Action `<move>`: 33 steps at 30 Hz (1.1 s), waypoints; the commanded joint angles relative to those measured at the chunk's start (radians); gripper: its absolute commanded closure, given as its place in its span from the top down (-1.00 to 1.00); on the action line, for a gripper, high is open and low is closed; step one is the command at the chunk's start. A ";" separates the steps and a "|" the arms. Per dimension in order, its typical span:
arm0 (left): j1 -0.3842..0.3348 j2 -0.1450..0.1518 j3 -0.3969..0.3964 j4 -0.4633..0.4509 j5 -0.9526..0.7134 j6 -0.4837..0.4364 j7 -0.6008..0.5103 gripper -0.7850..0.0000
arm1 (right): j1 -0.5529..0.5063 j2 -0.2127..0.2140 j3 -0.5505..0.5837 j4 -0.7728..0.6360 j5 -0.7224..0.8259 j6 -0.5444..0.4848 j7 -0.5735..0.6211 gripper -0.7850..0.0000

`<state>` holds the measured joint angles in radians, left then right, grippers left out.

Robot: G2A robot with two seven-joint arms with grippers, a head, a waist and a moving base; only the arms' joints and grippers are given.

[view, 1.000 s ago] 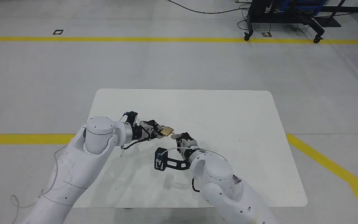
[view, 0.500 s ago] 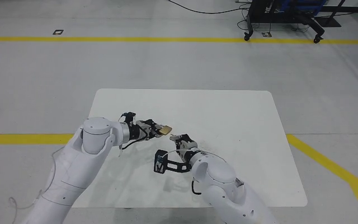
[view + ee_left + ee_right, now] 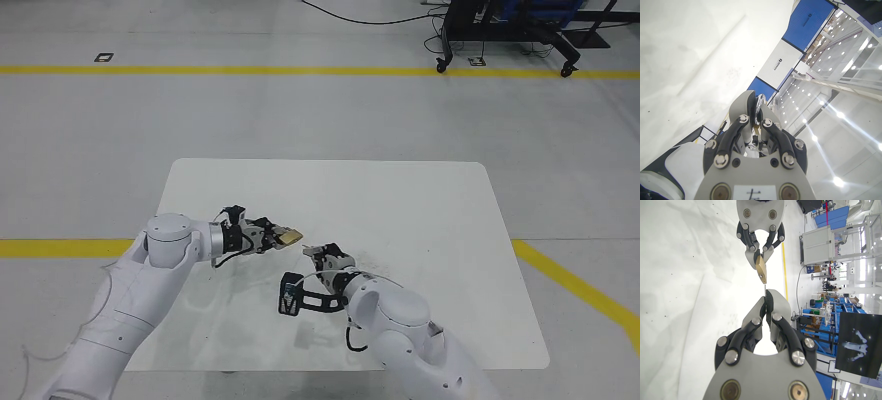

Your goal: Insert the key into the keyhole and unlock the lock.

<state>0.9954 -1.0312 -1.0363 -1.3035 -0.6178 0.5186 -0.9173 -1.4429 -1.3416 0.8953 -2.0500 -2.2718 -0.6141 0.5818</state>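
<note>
The right gripper clamps the key; the left gripper clamps the brass padlock. The key's blade points at the padlock's free end, just apart and nearly aligned.

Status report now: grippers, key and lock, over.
Left gripper shut on padlock. Right gripper shut on key. Key tip just short of keyhole, not yet inserted. Gap between them clear.

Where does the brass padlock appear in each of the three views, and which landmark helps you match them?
Top view: padlock over the table's middle, at the left tool's tip.
Left wrist view: its shackle pinched between that tool's fingers.
Right wrist view: padlock held by the left tool, just short of the key in the right tool.
Shared landmark: the white table.
</note>
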 commanded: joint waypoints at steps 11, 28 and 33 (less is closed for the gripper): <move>-0.004 -0.005 0.019 -0.018 0.011 0.012 0.004 -1.00 | 0.031 -0.018 -0.073 0.054 -0.061 0.048 0.070 -1.00; 0.000 -0.005 0.023 -0.043 0.017 0.023 0.001 -1.00 | 0.062 -0.042 -0.107 0.086 -0.082 0.063 0.160 -1.00; 0.001 -0.004 0.025 -0.047 0.022 0.027 0.000 -1.00 | 0.069 -0.048 -0.116 0.084 -0.085 0.054 0.167 -1.00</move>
<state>0.9960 -1.0358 -1.0117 -1.3509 -0.5965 0.5450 -0.9169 -1.3750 -1.3891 0.7806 -1.9655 -2.3562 -0.5590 0.7485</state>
